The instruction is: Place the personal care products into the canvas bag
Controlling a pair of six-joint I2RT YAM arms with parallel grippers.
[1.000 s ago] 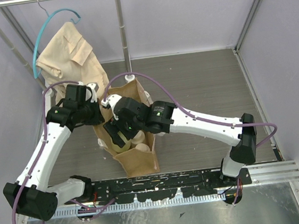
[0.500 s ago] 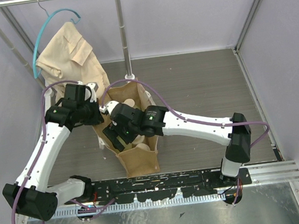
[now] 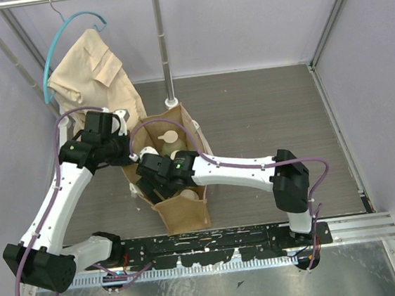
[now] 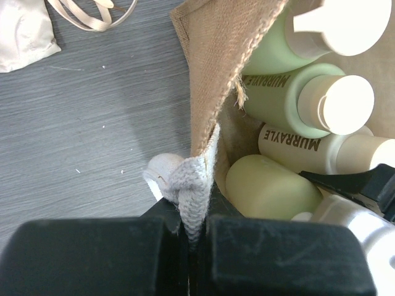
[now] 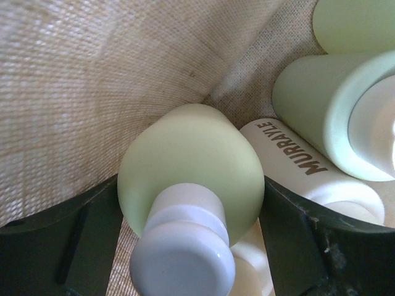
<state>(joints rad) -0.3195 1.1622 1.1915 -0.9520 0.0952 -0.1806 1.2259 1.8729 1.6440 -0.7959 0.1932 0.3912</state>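
The canvas bag [image 3: 183,213] stands open at the table's near middle. My left gripper [image 3: 129,157] is shut on the whitish strap [image 4: 191,185] at the bag's left rim [image 4: 216,55] and holds it. My right gripper [image 3: 161,187] is down inside the bag, shut on an olive-green bottle [image 5: 191,166] with a cream cap, close to the fabric wall [image 5: 92,92]. Beside it lie a beige bottle [image 5: 296,160] and two more green bottles [image 5: 315,105]. In the left wrist view I see green bottles [image 4: 278,98] and a beige one [image 4: 296,145] in the bag.
A beige shirt [image 3: 90,67] hangs on a teal hanger from a rack, whose pole [image 3: 163,45] stands just behind the bag. A loose strap loop [image 4: 92,15] lies on the grey table left of the bag. Walls close in on the left, back and right.
My right arm has swung left and lowered the green bottle deeper into the bag. My left gripper has kept its hold on the strap.
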